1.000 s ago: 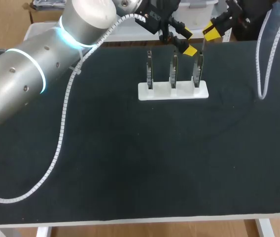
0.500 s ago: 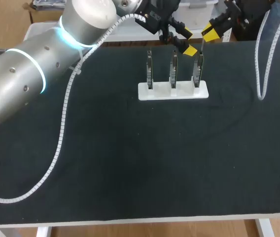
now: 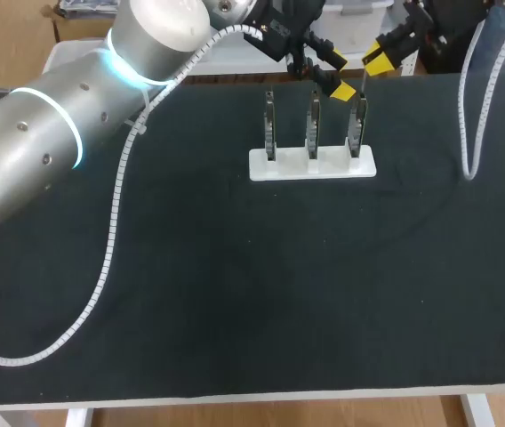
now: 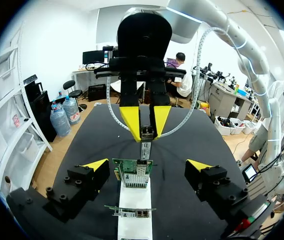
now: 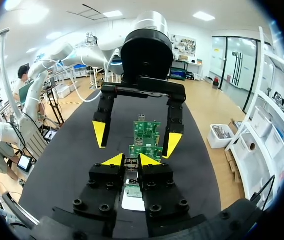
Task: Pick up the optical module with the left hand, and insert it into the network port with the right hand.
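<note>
Silver metal, slim and hanging upright, the optical module is pinched at its upper end by the right gripper, whose jaws are closed tight on it from both sides. It hangs just above the top edge of the green circuit board at the right end of the white holder. The board's port is too small to pick out with certainty. As I judge it, the step in hand is the insertion. It calls for keeping the module plumb and square to the board, lining its lower tip with the slot, then lowering straight down with light force so the thin board does not bend or rock in its holder. The left gripper is close by with its jaws wide open and holding nothing, one tip on each side of that same board. It crowds the approach and could be struck if the right arm drifts sideways. Two more boards stand upright to the left in the holder, the middle one near enough to snag. The black counter also carries the arms' white cable conduits, well apart from the work.
</note>
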Action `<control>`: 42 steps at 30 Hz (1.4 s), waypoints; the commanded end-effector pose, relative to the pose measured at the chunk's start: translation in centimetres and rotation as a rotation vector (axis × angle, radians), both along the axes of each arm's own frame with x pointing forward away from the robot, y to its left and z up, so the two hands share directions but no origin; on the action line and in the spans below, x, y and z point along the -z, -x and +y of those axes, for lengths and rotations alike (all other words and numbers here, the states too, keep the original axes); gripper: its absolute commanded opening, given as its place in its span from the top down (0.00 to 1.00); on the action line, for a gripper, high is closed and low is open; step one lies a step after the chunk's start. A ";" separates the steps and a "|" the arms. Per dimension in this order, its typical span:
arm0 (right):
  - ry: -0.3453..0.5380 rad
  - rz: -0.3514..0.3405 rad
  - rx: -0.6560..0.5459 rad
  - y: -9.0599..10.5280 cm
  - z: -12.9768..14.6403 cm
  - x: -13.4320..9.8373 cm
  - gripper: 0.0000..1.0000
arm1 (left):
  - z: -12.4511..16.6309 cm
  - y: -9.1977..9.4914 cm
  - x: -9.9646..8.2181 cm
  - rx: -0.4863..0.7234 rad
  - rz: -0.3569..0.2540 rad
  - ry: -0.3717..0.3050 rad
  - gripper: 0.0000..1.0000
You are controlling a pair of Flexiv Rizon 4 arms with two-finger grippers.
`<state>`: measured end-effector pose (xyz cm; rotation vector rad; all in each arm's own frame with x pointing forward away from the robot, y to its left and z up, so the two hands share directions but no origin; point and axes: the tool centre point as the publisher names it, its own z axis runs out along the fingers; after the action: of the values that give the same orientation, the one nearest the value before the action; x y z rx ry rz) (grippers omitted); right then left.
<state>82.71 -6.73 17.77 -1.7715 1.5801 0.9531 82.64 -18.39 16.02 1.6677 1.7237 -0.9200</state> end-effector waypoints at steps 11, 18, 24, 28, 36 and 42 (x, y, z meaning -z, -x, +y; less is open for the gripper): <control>0.027 0.321 -0.430 -0.8 0.0 0.2 1.00 | -0.4 -1.0 -0.1 0.038 0.031 -0.007 0.00; 0.026 0.323 -0.429 -0.7 0.1 0.4 1.00 | -0.4 -1.0 -0.1 0.038 0.031 -0.007 0.00; 0.026 0.326 -0.422 -0.8 0.1 0.7 1.00 | -0.4 -1.0 -0.1 0.038 0.031 -0.007 0.00; 0.023 0.325 -0.419 -0.9 0.2 0.8 1.00 | -0.4 -1.0 -0.1 0.038 0.031 -0.007 0.00; 0.023 0.325 -0.418 -1.0 0.3 0.9 1.00 | -0.4 -1.0 -0.1 0.038 0.031 -0.007 0.00; 0.024 0.328 -0.413 -0.9 0.1 1.1 1.00 | -0.4 -1.0 -0.1 0.038 0.031 -0.007 0.00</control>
<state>82.84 -6.56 16.97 -1.7559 1.6087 0.9606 82.64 -18.39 16.02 1.6677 1.7237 -0.9200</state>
